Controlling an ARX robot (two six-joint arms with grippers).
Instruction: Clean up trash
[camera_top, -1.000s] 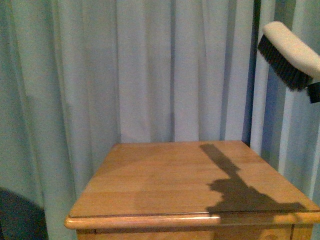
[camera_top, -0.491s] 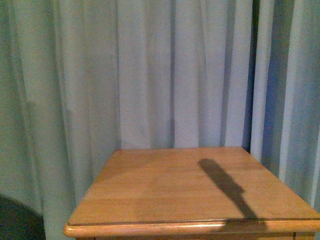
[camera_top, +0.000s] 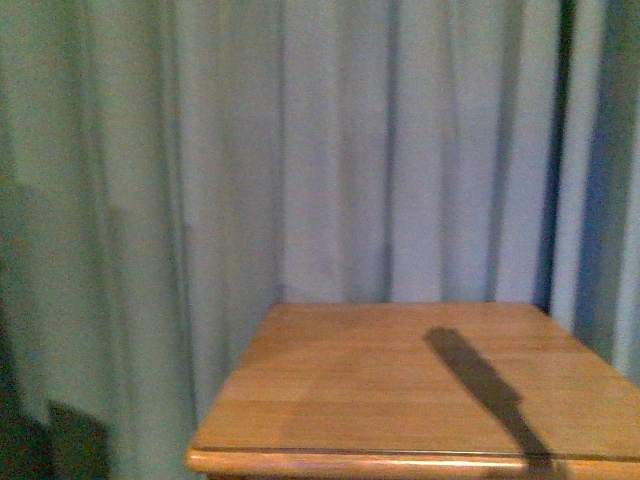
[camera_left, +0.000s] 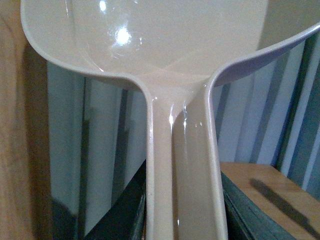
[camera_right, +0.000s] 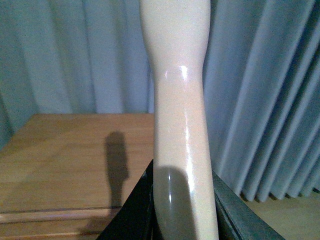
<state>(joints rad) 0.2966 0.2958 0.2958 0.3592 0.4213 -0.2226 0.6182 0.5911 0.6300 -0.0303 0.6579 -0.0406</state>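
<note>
Brush (camera_right: 180, 125): gone from front view; right jaws clamped on its handle. Dustpan (camera_left: 175, 50): left jaws clamped on its handle. Tabletop (camera_top: 330, 390): shifted right, bare; sweeping likely finished.

Your front view faces the pale blue pleated curtain (camera_top: 400, 150) across the light wooden surface (camera_top: 400, 390); both wrist views, tight along cream plastic handles (camera_left: 182, 175) (camera_right: 180, 125), share them.
</note>
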